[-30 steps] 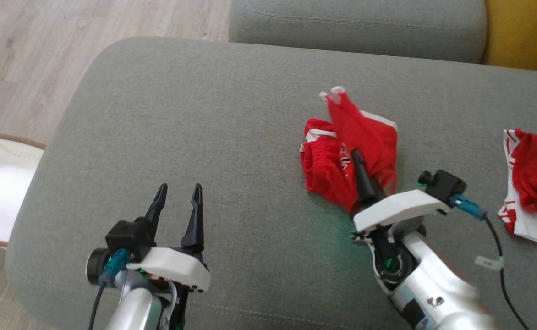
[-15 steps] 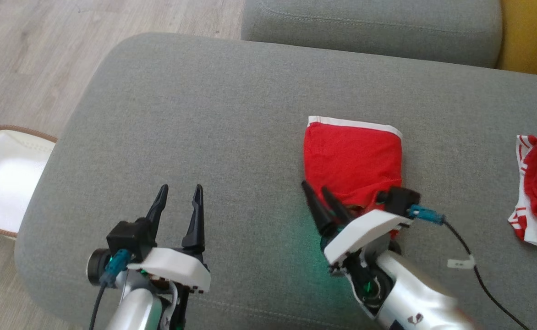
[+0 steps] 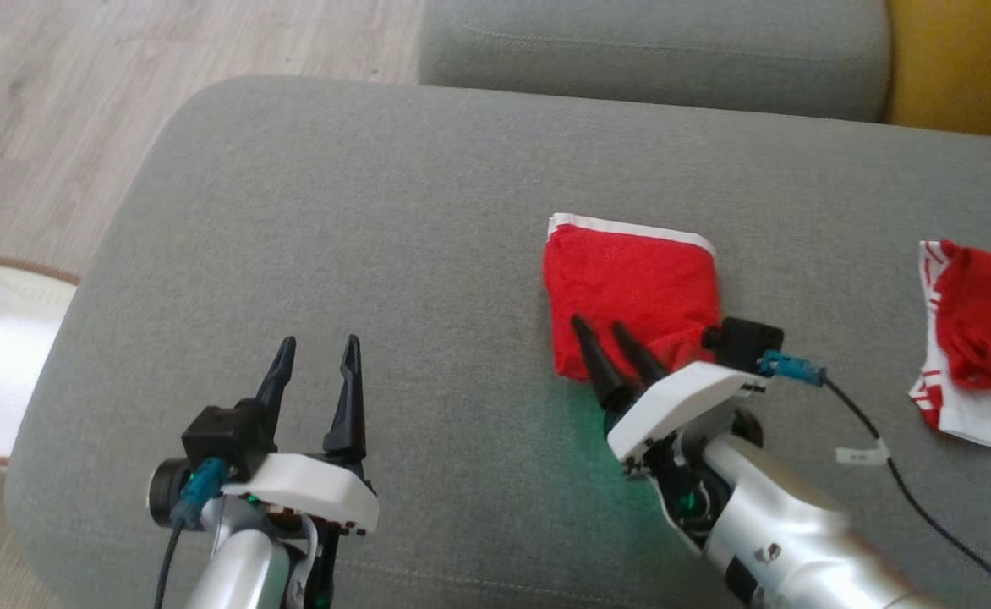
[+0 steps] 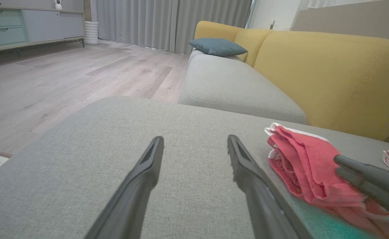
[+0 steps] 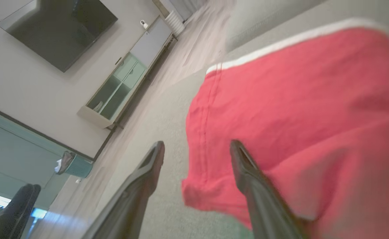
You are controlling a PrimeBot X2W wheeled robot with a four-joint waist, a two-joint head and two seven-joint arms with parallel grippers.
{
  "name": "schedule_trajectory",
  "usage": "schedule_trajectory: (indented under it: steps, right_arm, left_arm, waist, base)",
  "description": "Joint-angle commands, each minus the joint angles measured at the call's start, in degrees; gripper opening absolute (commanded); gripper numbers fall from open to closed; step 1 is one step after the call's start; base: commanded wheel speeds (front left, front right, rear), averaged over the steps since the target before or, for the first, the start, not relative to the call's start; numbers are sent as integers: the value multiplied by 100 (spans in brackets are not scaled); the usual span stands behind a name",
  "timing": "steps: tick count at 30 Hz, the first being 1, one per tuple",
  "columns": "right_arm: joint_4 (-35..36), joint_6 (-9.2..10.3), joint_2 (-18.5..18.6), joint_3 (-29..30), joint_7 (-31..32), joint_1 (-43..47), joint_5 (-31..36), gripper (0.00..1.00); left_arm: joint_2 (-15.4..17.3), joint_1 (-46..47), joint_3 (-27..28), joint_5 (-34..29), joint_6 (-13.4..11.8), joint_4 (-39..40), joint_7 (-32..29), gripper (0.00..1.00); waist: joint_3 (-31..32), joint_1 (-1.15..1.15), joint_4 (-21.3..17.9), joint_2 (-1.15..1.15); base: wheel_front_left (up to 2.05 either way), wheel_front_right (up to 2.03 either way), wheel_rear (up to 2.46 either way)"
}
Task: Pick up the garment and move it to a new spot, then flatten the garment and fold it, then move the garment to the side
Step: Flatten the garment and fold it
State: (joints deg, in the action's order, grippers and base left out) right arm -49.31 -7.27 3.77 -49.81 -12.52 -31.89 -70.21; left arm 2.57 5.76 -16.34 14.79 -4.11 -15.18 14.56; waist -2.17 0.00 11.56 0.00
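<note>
while folded red garment (image 3: 631,288) lies squarish on woven grey cushion (image 3: 377,211) | right claw (image 3: 599,323) agape, empty | left claw (image 3: 320,340) likewise

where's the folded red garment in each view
Head view: garment right of centre on the cushion, by the right gripper's tips.
Left wrist view: garment at right edge, behind the right gripper.
Right wrist view: garment centre to right, beyond the fingers.
Shared landmark: the right gripper.

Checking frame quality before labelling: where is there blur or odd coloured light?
Head view: a green glow tints the cushion beside the right gripper, and its forearm smears at the bottom edge. Right wrist view: the red garment is soft, close up. Left wrist view: mostly sharp.
</note>
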Motion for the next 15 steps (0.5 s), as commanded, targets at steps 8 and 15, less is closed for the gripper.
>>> schedule_trajectory:
  steps: [8, 15]
  right_arm:
    - [-2, -22, 330, 1102, -244, -406, 1398, 100]
    - [941, -22, 492, 3197, -247, 301, 4413, 100]
  left_arm:
    - [31, 85, 374, -50, -14, 451, 44, 100]
    - [31, 192, 424, 16, 16, 682, 44, 100]
  waist:
    - [234, 0, -457, 0]
    - [242, 0, -789, 0]
  base:
    - [0, 0, 0]
    - [0, 0, 0]
